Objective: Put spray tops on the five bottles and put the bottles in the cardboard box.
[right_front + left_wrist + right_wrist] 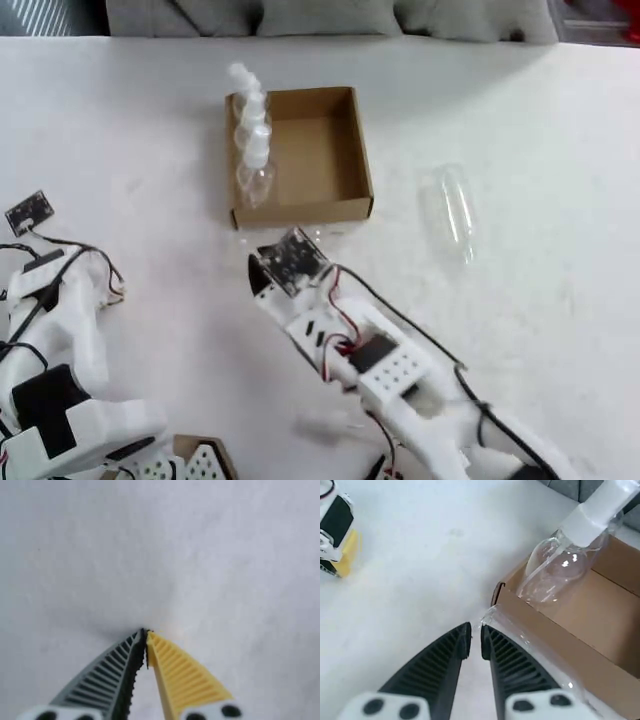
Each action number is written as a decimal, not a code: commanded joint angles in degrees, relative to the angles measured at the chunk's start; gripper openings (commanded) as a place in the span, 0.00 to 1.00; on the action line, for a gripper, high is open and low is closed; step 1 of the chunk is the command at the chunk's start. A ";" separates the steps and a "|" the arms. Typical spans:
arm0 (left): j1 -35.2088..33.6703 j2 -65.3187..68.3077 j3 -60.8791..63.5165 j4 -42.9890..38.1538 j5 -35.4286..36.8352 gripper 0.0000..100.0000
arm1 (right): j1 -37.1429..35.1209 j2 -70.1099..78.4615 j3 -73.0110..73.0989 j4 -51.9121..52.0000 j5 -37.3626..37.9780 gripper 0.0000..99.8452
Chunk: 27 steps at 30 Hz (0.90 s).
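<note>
Standing slightly apart by cardboard box, right jaws empty, left jaws closed

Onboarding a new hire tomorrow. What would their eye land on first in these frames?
The cardboard box at the centre, with spray-topped bottles lined along one inner wall. Then a lone clear bottle lying on the table, right of the box in the high view. The right end effector sits by a corner of the box; the left end effector is shut over bare table.
</note>
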 commanded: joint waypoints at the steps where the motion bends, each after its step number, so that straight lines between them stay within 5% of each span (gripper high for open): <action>1: -0.57 0.66 -2.20 -0.26 0.18 0.02 | 1.01 14.20 -8.53 -8.84 -0.97 0.02; 12: -0.57 0.66 -2.20 -0.62 0.18 0.02 | 5.05 33.45 -21.19 -12.35 -1.14 0.02; 27: -0.48 0.75 -2.20 -0.62 0.18 0.02 | 4.62 30.73 -14.15 -12.00 -0.79 0.02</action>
